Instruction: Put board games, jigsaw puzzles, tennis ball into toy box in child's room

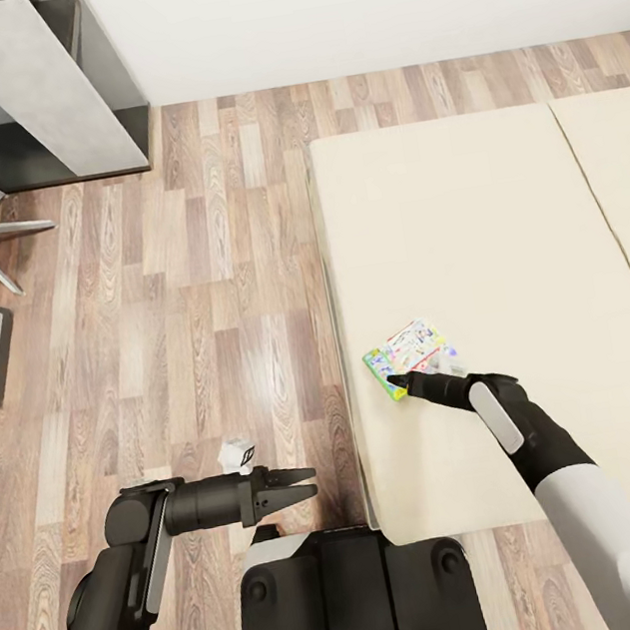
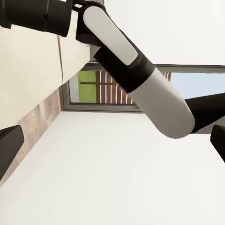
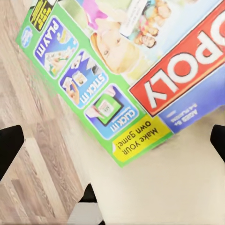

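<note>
One board game (image 1: 411,353) is seen on the bed (image 1: 464,232), near the mattress edge facing the wood-plank floor (image 1: 202,302). Two cream mattresses are counted, side by side. The box is thin and flat, with a green border, a yellow corner panel, a red title band and blue beneath; it lies flat, its long axis set diagonally to the bed's edge. The right end effector (image 1: 398,381) is held at its near corner, fingers spread wide, nothing gripped. The left end effector (image 1: 305,484) is held over the floor, fingers parted, empty.
</note>
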{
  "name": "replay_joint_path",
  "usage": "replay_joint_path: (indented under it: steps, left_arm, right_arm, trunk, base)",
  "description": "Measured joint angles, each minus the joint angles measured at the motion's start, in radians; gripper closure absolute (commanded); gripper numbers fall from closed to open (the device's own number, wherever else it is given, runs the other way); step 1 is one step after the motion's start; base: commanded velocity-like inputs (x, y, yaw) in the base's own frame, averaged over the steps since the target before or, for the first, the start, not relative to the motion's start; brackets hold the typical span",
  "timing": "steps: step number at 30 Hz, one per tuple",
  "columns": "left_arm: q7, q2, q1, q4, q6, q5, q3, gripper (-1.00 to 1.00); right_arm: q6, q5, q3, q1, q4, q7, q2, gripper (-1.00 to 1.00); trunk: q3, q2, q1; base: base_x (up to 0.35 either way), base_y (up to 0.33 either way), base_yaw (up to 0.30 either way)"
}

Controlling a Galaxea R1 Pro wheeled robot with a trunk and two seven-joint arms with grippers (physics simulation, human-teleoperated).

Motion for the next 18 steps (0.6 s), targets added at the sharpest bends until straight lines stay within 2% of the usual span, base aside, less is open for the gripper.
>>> replay_joint_path:
  steps: [4, 9, 18]
  left_arm:
    - [0.0, 0.0, 0.0, 0.0, 0.0, 0.0, 0.0, -1.0]
    - [0.0, 0.0, 0.0, 0.0, 0.0, 0.0, 0.0, -1.0]
    - [0.0, 0.0, 0.0, 0.0, 0.0, 0.0, 0.0, -1.0]
  right_arm:
    - [0.06, -0.003, -0.007, 0.002, -0.057, -0.002, -0.001, -1.0]
    - [0.099, -0.005, -0.008, -0.004, -0.071, -0.003, -0.002, -1.0]
    - [0.122, -0.009, -0.011, -0.016, -0.075, -0.005, -0.012, -1.0]
  trunk:
    - [0.005, 0.0, 0.0]
    - [0.008, 0.0, 0.0]
    - [0.009, 0.0, 0.0]
  base:
    - [0.0, 0.0, 0.0]
    - [0.0, 0.0, 0.0]
    - [0.0, 0.0, 0.0]
